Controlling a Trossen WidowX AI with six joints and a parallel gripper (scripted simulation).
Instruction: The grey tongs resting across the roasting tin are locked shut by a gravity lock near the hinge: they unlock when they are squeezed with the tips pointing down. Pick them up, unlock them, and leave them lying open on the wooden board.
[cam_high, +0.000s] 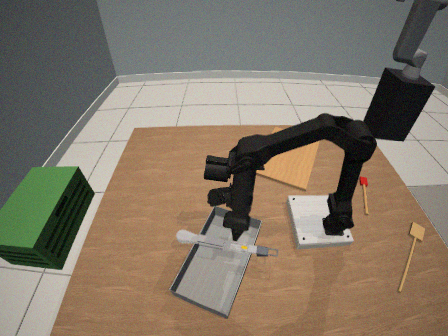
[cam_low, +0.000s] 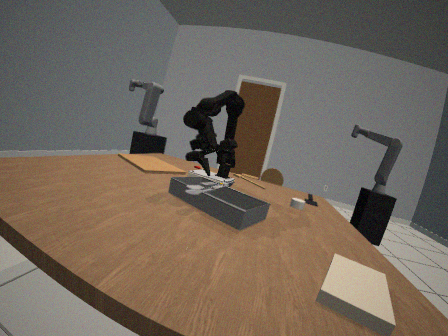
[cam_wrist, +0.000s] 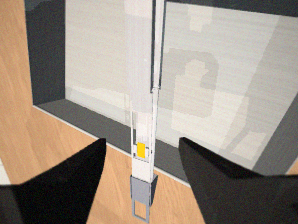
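The grey tongs (cam_high: 252, 249) (cam_low: 195, 188) (cam_wrist: 143, 171) lie across the roasting tin (cam_high: 207, 285) (cam_low: 220, 211) (cam_wrist: 46, 70), arms close together. Their pale tips overhang the rim at the left in the top view; the yellow-marked hinge end, with a dark block and wire loop, overhangs the opposite rim. My gripper (cam_high: 237, 238) (cam_wrist: 143, 143) points down over the tongs near the yellow mark. It is open and empty. In the wrist view its fingers stand on either side of the tongs, apart from them. The wooden board (cam_high: 296, 167) (cam_low: 150, 164) lies farther back, partly behind my arm in the top view.
My arm stands on a white base plate (cam_high: 311, 227) right of the tin. A red-headed tool (cam_high: 364, 181) and a wooden spatula (cam_high: 417, 231) lie beyond it. A green crate (cam_high: 37, 205) stands at the left. A cream block (cam_low: 357, 287) and a small white cup (cam_low: 297, 203) also show.
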